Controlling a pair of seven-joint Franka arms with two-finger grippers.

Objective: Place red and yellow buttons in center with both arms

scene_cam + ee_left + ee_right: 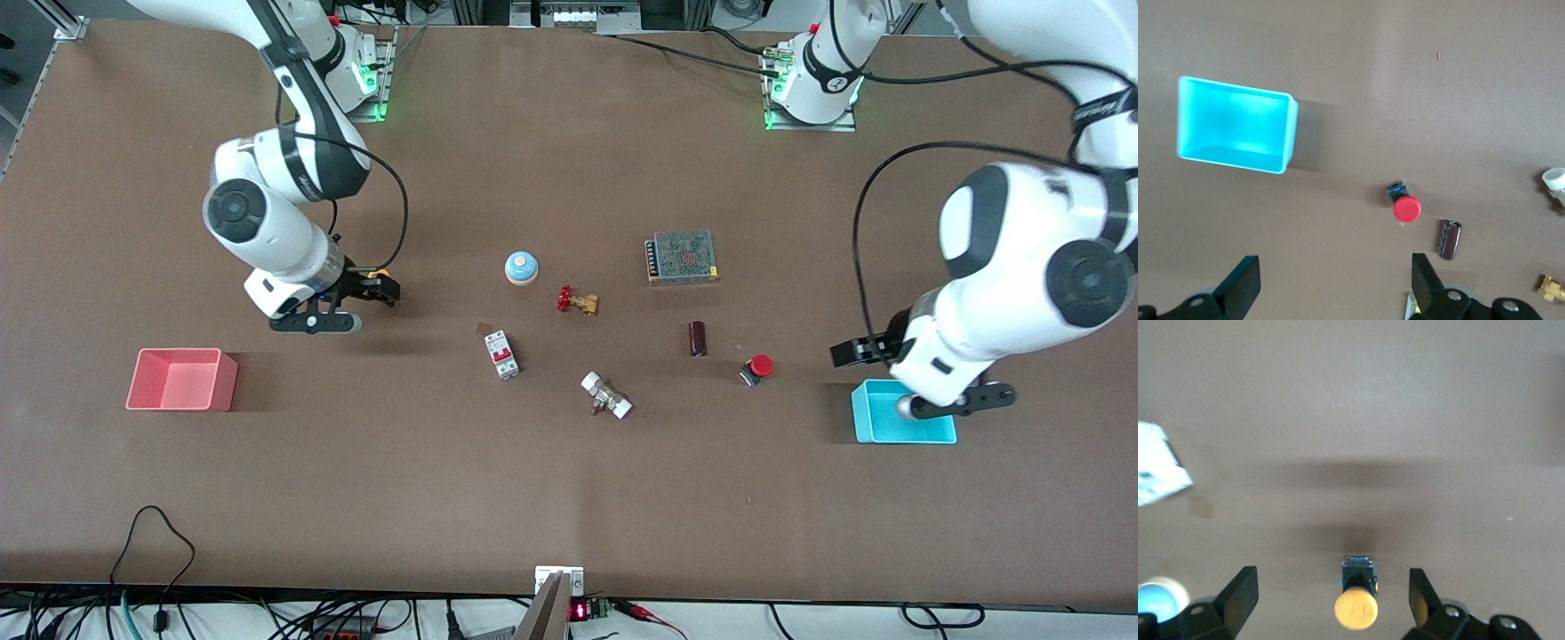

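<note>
The yellow button (380,273) stands upright on the brown tabletop (569,498) toward the right arm's end. My right gripper (380,284) is well above it and open. In the right wrist view the button (1356,607) lies between the spread fingers (1241,590) of the gripper (1331,590), touching neither. The red button (758,367) lies on the table toward the left arm's end. My left gripper (855,352) is open and empty, up between the red button (1406,208) and the cyan bin (1235,125). Its midpoint shows in the left wrist view (1335,277).
A light-blue dome (521,268), a brass valve (576,300), a white breaker (502,354), a metal fitting (606,396), a dark cylinder (698,338) and a mesh-topped box (682,256) lie mid-table. A pink bin (182,380) and the cyan bin (902,418) stand at the ends.
</note>
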